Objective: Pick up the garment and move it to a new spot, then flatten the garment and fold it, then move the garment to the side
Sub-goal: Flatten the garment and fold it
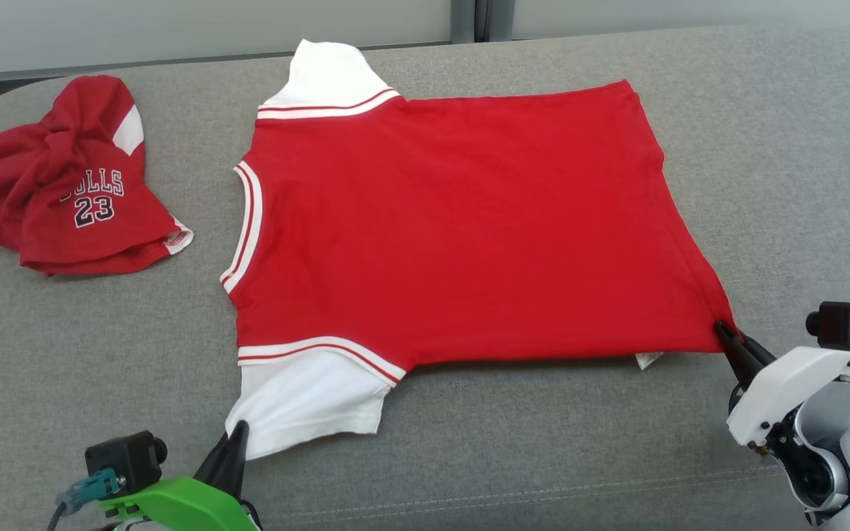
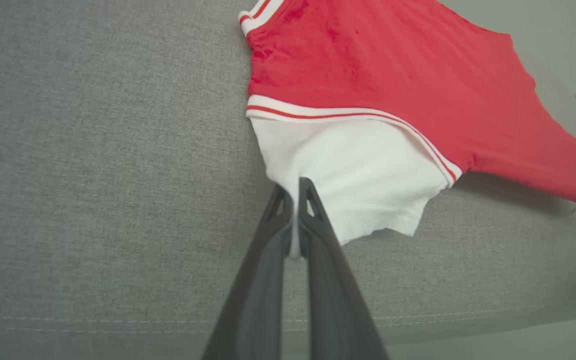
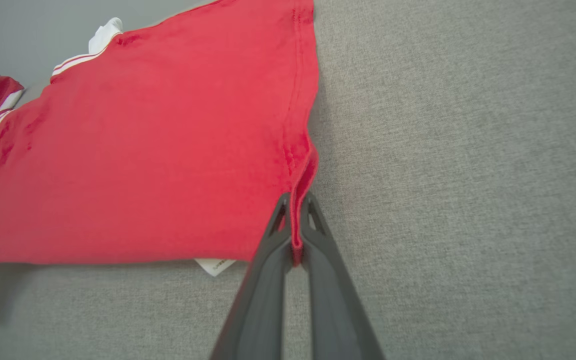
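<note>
Far left, a crumpled red jersey lay well apart from your garment. Your left gripper was clamped on the near white sleeve's edge. Garment lay spread mid grey cushion. Your right gripper pinched the near hem corner, white label just beside.
</note>
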{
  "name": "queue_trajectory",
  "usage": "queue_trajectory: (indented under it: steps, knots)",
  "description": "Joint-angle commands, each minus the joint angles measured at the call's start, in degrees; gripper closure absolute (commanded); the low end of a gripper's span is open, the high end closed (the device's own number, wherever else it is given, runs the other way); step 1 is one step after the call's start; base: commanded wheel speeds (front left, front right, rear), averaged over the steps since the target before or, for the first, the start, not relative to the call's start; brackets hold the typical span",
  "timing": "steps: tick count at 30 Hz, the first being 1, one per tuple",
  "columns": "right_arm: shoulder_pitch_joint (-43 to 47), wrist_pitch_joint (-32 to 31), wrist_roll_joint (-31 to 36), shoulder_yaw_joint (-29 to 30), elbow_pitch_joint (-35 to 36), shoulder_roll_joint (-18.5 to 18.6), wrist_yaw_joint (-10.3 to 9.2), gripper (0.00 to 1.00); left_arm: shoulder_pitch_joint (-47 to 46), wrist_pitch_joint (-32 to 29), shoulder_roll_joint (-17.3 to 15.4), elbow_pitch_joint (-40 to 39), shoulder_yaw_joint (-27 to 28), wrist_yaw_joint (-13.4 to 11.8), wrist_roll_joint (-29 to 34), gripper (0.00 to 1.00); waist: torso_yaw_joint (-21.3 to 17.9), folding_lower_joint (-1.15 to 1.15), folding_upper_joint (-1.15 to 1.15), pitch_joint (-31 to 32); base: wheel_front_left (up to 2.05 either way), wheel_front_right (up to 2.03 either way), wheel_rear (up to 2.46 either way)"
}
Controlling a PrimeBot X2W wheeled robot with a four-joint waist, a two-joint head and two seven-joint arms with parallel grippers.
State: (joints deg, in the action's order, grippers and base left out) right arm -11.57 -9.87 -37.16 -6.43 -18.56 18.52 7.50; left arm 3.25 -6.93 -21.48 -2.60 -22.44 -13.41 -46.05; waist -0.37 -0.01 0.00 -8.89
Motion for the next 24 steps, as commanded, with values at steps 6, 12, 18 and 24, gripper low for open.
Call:
queue_trajectory:
  steps: [6, 12, 18, 24]
  knots:
    - [6.72, -4.69, 3.48, 4.52, 7.53, -2.00, -0.03, 1.00, 5.27, -0.74, -0.93, -2.62, 0.29, -1.16, -1.82, 1.00, -0.20, 0.01, 0.00, 0.94, 0.00, 0.00, 0.00]
    - [12.24, -8.24, 5.39, 8.69, 12.78, -5.29, -0.03, 1.00, 9.71, -0.79, -0.35, -4.33, 0.54, -1.61, -3.67, 1.00, -0.49, 0.01, 0.00, 2.21, 0.00, 0.00, 0.00]
    - [15.86, -11.06, 7.02, 11.29, 15.22, -7.75, -0.03, 1.00, 12.34, -1.27, -0.61, -6.10, 1.06, -2.08, -5.47, 1.00, -0.39, 0.01, 0.00, 3.10, 0.00, 0.00, 0.00]
    - [14.91, -13.21, 7.36, 12.65, 13.25, -9.17, -0.03, 1.00, 12.65, -1.75, -0.54, -6.47, 1.25, -1.42, -6.57, 1.00, -0.30, 0.01, 0.00, 3.67, 0.00, 0.00, 0.00]
